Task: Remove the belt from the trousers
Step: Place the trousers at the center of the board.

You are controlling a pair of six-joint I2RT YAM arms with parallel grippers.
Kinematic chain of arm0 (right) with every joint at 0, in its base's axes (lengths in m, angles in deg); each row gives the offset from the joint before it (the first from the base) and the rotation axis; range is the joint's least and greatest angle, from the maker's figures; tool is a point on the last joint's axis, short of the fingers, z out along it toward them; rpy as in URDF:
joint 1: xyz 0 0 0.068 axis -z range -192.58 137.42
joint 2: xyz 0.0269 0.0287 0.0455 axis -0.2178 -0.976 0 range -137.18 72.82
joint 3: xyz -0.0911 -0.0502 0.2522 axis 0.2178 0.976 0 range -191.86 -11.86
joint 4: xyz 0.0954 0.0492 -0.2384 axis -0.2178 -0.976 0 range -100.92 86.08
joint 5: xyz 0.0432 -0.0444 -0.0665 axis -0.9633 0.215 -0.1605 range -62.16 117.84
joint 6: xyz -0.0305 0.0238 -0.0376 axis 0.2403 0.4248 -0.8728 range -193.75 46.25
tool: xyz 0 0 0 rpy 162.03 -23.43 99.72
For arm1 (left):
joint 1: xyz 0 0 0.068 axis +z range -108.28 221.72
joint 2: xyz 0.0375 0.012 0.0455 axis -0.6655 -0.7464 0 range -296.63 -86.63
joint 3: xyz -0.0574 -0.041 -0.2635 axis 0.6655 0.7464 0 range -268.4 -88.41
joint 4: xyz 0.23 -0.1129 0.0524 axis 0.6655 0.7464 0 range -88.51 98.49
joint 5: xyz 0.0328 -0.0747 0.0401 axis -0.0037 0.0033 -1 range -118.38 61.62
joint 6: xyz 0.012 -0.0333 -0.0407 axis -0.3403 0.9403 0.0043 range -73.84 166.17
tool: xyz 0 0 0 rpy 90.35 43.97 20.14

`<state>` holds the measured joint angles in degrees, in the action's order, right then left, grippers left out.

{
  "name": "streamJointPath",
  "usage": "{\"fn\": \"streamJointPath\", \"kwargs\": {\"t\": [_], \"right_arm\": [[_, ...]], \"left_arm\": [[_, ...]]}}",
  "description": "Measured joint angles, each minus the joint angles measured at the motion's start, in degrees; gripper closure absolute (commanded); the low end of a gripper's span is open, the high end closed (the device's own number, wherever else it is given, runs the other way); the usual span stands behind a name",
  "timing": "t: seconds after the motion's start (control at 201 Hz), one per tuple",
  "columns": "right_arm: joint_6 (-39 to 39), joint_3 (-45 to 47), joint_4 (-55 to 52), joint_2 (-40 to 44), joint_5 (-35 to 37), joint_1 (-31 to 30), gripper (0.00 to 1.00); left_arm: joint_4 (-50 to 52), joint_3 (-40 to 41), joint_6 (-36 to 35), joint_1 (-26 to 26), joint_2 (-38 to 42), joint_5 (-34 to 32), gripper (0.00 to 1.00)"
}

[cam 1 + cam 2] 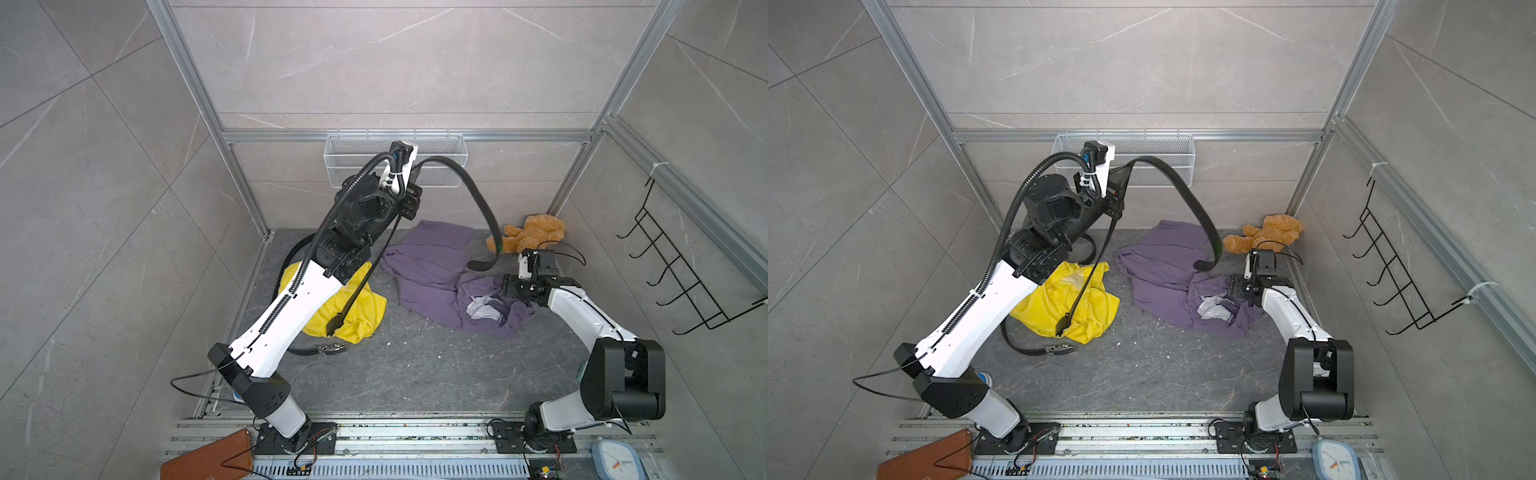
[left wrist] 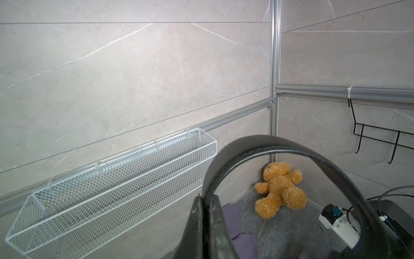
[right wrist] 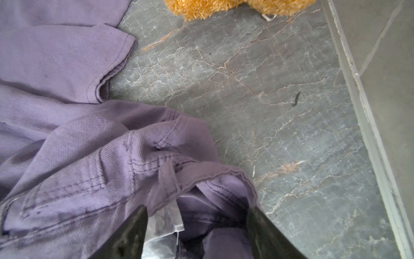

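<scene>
The left gripper [image 2: 205, 199] is clamped tight on the black belt [image 1: 483, 206], held high in front of the white wire basket [image 1: 440, 145] on the back wall. From the grip the belt arches out and down, and its loose tip curls just over the upper part of the purple trousers [image 1: 428, 270]. A thinner black length drops from the same grip onto the yellow garment [image 1: 365, 307]. A metal buckle [image 1: 331, 349] lies on the floor just in front of that garment, though how it joins the held strap cannot be told. The right gripper [image 3: 197, 209] stands parted astride the rumpled waistband, with cloth lying between its fingers but not pinched. The trousers lie crumpled on the dark grey, veined stone surface [image 1: 415, 374], which is dotted with pale crumbs. A teddy bear [image 1: 536, 232] lies in the far right corner. Pale marbled panels [image 1: 374, 62] set in an aluminium frame [image 1: 374, 136] wall the cell in, and a black wire hook rack [image 1: 673, 274] hangs on the right side. At the front rail lie a brown pouch [image 1: 208, 457] and a blue-rimmed clock [image 1: 615, 459]. The left arm [image 1: 291, 307] stretches steeply up toward the back wall. The right arm [image 1: 577, 307] is folded, its elbow raised and its forearm sloping down to the waistband.
</scene>
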<state>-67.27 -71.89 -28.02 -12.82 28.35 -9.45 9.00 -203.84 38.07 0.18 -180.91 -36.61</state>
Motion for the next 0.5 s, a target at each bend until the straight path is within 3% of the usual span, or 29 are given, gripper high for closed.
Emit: {"fn": "streamJointPath", "kwargs": {"t": [0.155, 0.359, 0.498], "right_arm": [[0.0, -0.9, -1.5, 1.2, -0.4, 0.0, 0.27], [0.0, -1.5, -1.9, 1.8, -0.8, 0.0, 0.27], [0.0, -1.5, -1.9, 1.9, -0.8, 0.0, 0.29]], "left_arm": [[0.9, -5.7, 0.0, 0.0, -3.4, 0.5, 1.00], [5.7, -24.0, 0.0, -0.3, -11.8, 2.6, 1.00], [6.6, -26.6, 0.0, -1.0, -11.5, 2.6, 1.00]]}}
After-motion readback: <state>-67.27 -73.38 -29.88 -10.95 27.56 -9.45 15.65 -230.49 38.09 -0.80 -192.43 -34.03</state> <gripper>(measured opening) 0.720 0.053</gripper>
